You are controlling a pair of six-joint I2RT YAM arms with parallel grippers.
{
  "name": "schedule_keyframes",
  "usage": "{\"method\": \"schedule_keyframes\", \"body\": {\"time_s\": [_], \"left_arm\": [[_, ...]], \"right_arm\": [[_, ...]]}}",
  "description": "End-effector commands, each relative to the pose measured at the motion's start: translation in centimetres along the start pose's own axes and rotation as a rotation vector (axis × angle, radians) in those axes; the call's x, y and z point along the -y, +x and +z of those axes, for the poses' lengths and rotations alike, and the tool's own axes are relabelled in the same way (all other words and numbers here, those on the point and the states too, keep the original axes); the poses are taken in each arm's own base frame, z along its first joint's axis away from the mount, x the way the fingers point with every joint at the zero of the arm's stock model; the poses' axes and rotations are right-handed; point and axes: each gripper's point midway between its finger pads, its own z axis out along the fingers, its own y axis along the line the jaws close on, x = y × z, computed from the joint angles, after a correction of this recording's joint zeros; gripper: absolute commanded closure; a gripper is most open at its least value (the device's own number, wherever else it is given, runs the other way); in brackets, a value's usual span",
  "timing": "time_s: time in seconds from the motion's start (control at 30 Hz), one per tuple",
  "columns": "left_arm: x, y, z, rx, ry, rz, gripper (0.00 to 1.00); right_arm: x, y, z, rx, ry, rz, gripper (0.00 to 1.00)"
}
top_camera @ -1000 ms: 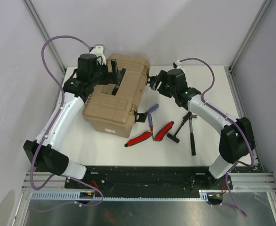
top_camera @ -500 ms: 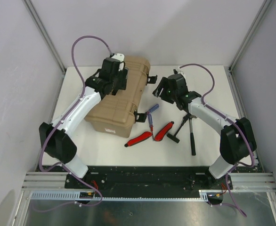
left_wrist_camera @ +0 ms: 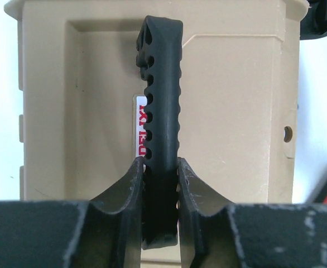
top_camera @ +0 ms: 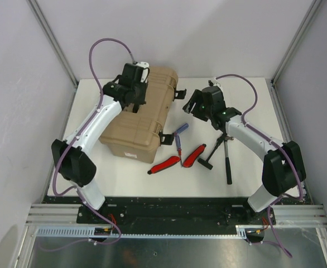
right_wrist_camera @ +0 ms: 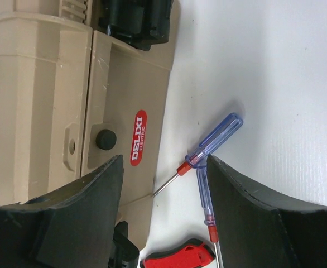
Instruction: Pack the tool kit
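Grey walls and an aluminium frame close in a white desk point(top_camera: 247, 167). The tan box point(top_camera: 133, 131) sits at 10 o'clock from the desk's middle with its lid down. The tools lie loose on the desk at about 4 o'clock from it: two blue screwdrivers point(top_camera: 178, 137) touching each other just beside the box, two red-handled tools point(top_camera: 166, 163) nearer us, and two black-handled ones point(top_camera: 228, 162) further toward 3 o'clock.

The left jaws are narrow and pinch the black handle point(left_wrist_camera: 162, 111), which stands up from the lid, one pad against each side. We judge the grip is there either to raise the lid or to steady the box, since nothing can go in while it is shut.

The right jaws stand wide and hold nothing. They hang at the box's 3 o'clock side, over the screwdrivers and close to a black latch point(right_wrist_camera: 135, 22). We cannot tell whether that latch is released. We take it they are placed to free it or to take the first screwdriver.
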Motion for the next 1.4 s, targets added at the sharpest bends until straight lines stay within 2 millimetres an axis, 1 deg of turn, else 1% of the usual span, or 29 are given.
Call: {"method": "schedule_keyframes", "body": {"time_s": [0.0, 0.1, 0.2, 0.33, 0.47, 0.57, 0.7, 0.77, 0.9, 1.0, 1.1, 1.17, 1.23, 1.37], "left_arm": [[0.5, -10.6, -7.2, 0.308, 0.154, -0.185, 1.0], [-0.1, -13.2, -9.9, 0.38, 0.211, -0.259, 1.0], [-0.9, -14.8, -12.1, 0.43, 0.248, -0.322, 1.0], [-2.5, -16.0, -13.9, 0.48, 0.239, -0.367, 1.0], [-4.6, -16.3, -14.6, 0.505, 0.206, -0.398, 1.0], [-5.8, -15.8, -14.6, 0.5, 0.184, -0.415, 1.0], [-7.2, -15.4, -14.5, 0.494, 0.182, -0.448, 1.0], [-7.8, -15.2, -14.6, 0.491, 0.19, -0.464, 1.0], [-9.4, -14.9, -14.6, 0.485, 0.194, -0.499, 1.0], [-10.8, -14.4, -14.5, 0.481, 0.176, -0.517, 1.0], [-12.7, -13.3, -14.3, 0.473, 0.135, -0.519, 1.0], [-14.9, -12.1, -14.1, 0.467, 0.082, -0.523, 1.0], [-16.8, -10.7, -13.9, 0.456, 0.064, -0.547, 1.0], [-19.7, -7.7, -13.2, 0.444, 0.089, -0.628, 1.0]], "right_arm": [[-1.6, -2.8, -1.8, 0.066, -0.075, 0.0, 0.34], [-2.2, -3.0, -1.9, 0.059, -0.12, -0.009, 0.33], [-3.2, -2.7, -1.8, 0.037, -0.176, -0.016, 0.33], [-3.9, -1.8, -1.4, 0.001, -0.215, -0.019, 0.32], [-4.7, -0.6, -0.9, -0.04, -0.257, -0.032, 0.29], [-5.9, 0.2, -1.1, -0.048, -0.294, -0.072, 0.24], [-7.1, 1.5, -1.1, -0.064, -0.318, -0.129, 0.23], [-7.6, 2.3, -0.6, -0.086, -0.31, -0.175, 0.24], [-7.8, 4.3, 1.0, -0.136, -0.257, -0.259, 0.29], [-7.5, 5.3, 2.1, -0.164, -0.209, -0.295, 0.35], [-6.9, 5.7, 3.0, -0.18, -0.155, -0.308, 0.42], [-6.3, 5.8, 3.4, -0.189, -0.121, -0.308, 0.48], [-5.8, 6.0, 3.6, -0.198, -0.097, -0.306, 0.52], [-4.3, 6.0, 4.1, -0.21, -0.046, -0.295, 0.6]]}}
